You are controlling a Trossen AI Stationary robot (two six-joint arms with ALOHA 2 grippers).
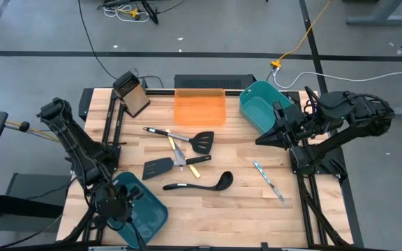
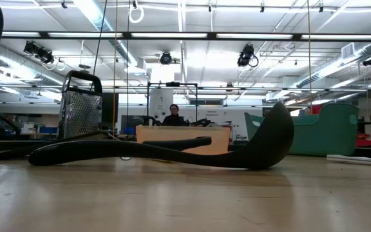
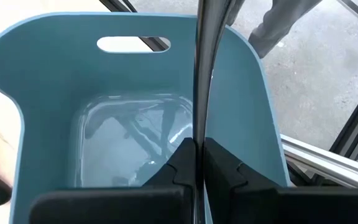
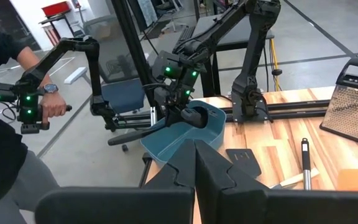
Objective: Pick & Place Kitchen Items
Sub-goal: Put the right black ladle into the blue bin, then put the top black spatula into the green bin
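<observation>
My left gripper [image 3: 199, 146] hangs over the teal bin [image 1: 145, 209] at the table's near left corner, shut on a long black ladle [image 4: 129, 135]. My right gripper [image 4: 196, 163] is shut on nothing, raised at the table's right side by a second teal bin [image 1: 262, 104]. Lying flat on the table are another black ladle [image 1: 201, 183], two black slotted spatulas [image 1: 202, 142] [image 1: 158, 167], yellow-handled pieces [image 1: 175, 149] and silver cutlery [image 1: 268, 181]. My left gripper pinches the ladle's slim handle [image 3: 199, 118] between its two fingers, slanting down from above. The handle runs on past the fingertips, over the bin's slotted end wall [image 3: 132, 45]. The ladle is clear of the table; I cannot tell whether it touches the bin.
A flat orange tray [image 1: 199, 108] and a metal grater [image 1: 132, 94] stand at the far edge. A person [image 4: 5, 124] stands beyond the table's near edge, holding control handles. There is bare wood along the near edge, right of the bin.
</observation>
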